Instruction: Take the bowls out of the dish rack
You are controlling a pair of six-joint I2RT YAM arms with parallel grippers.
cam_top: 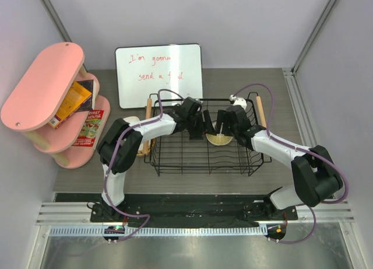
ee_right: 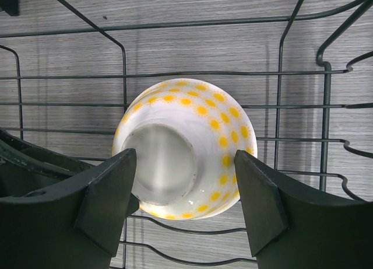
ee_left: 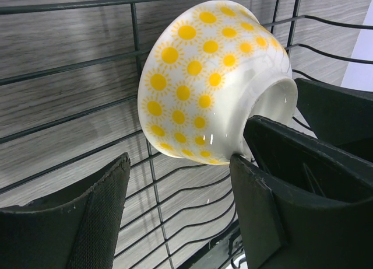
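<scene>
Grey wood-grain tabletop (cam_top: 280, 105) shows through the wires of the black dish rack (cam_top: 175, 158), where both arms reach in. The left gripper (ee_left: 179, 175) is spread wide. Just ahead of it, a white bowl with yellow suns (ee_left: 198, 76) lies tipped on its side, its rim meeting that gripper's right finger. The right gripper (ee_right: 185, 155) is also spread and straddles the same bowl, whose foot faces its camera. I cannot tell whether its pads press. Beyond both grippers stands a whiteboard (cam_top: 158, 76), and off to the left a pink shelf (cam_top: 41, 85).
</scene>
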